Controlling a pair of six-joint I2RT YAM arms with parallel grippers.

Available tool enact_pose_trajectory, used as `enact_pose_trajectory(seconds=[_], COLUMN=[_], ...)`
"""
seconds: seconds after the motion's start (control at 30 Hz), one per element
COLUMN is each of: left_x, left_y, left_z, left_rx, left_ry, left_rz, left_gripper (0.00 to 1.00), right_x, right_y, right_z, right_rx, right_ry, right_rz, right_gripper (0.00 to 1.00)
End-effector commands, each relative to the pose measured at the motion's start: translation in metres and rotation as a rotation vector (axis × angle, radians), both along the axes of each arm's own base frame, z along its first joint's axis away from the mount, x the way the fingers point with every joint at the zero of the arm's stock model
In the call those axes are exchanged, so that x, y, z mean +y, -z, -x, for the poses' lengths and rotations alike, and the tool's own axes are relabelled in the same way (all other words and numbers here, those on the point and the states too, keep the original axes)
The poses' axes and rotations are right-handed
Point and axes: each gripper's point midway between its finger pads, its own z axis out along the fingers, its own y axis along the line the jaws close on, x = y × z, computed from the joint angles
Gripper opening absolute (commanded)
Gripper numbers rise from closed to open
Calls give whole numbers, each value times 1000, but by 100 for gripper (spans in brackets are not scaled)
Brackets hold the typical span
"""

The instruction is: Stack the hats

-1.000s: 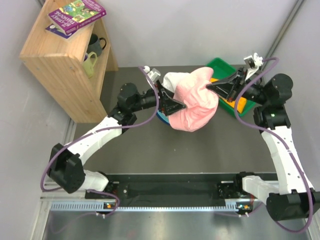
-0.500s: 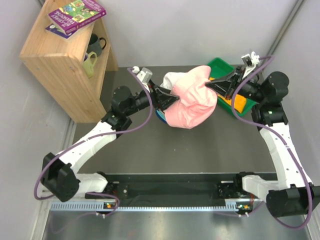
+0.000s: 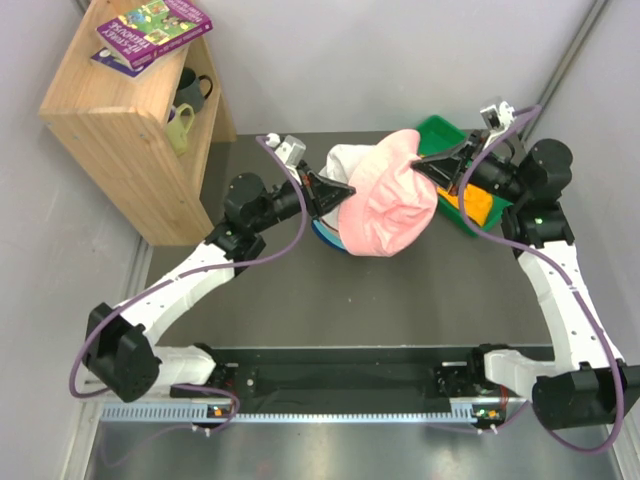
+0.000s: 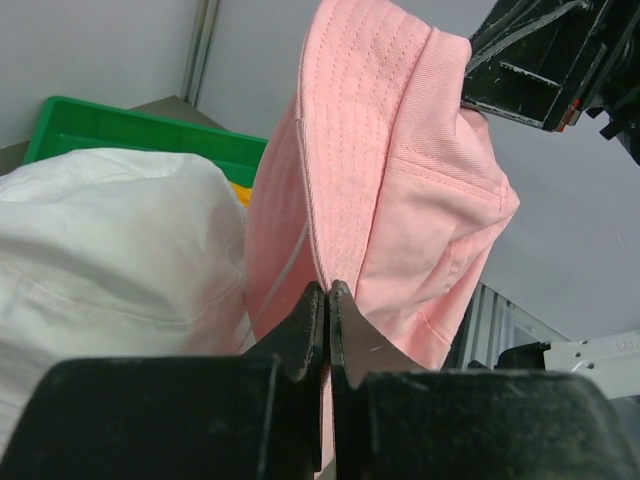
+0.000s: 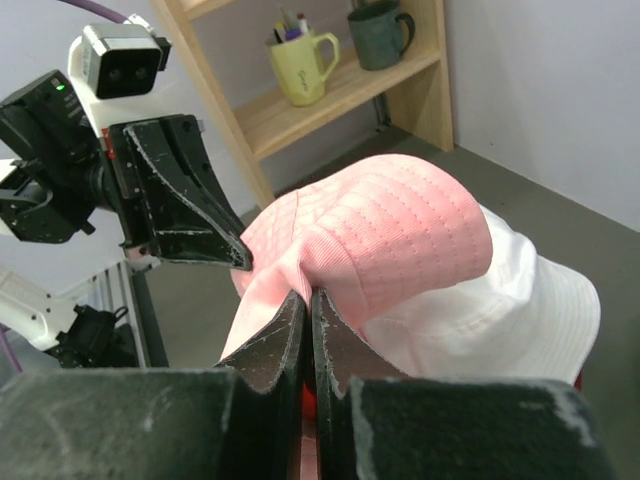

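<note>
Both grippers hold a pink hat [image 3: 390, 205] stretched between them above the pile of hats. The left gripper [image 3: 345, 192] is shut on its brim edge [image 4: 318, 250], jaws pressed together at the tip [image 4: 327, 290]. From the other side the right gripper [image 3: 418, 172] is shut on a fold of the same pink hat [image 5: 390, 235], its tips [image 5: 308, 295] pinching cloth. Under the pink hat a white hat [image 3: 345, 160] tops the pile, also in the left wrist view [image 4: 110, 240] and the right wrist view [image 5: 520, 310]. A blue hat's rim [image 3: 325, 235] peeks out below.
A green tray [image 3: 440, 135] stands at the back right with an orange-yellow hat [image 3: 480, 205] in it. A wooden shelf [image 3: 120, 130] at the back left holds books [image 3: 150, 30] and mugs [image 5: 300, 70]. The table [image 3: 350, 300] is dark grey.
The left gripper has closed from open onto the pink hat's brim. The pink hat has shifted slightly toward the back, held throughout by the right gripper.
</note>
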Motion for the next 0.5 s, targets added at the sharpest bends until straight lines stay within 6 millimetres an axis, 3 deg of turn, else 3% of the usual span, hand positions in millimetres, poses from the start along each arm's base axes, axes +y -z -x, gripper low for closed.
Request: enact_pose_trajectory(seconds=[0.0,0.13,0.17,0.3,0.47], left_x=[-12,-32,-35,-52,-40], left_y=[-25,-28,-37,-39,-33], left_z=[5,0,-1,-22,-54], left_rx=[-44,-38,-49,9,106], left_ry=[59,85,85,35,-137], left_rz=[59,62,71,84,105], left_gripper=[0,0,0,0,0], right_x=[-6,-19,-25,-52,-59], right_y=[-27,-33,-35,-46,-60], right_z=[-4,-9,-12,-23,-42], right_rx=[-73,-76,-56,-49,-44], right_ry=[79,184,234,429,490], right_rz=[18,53,58,86,80], right_gripper=[0,0,0,0,0])
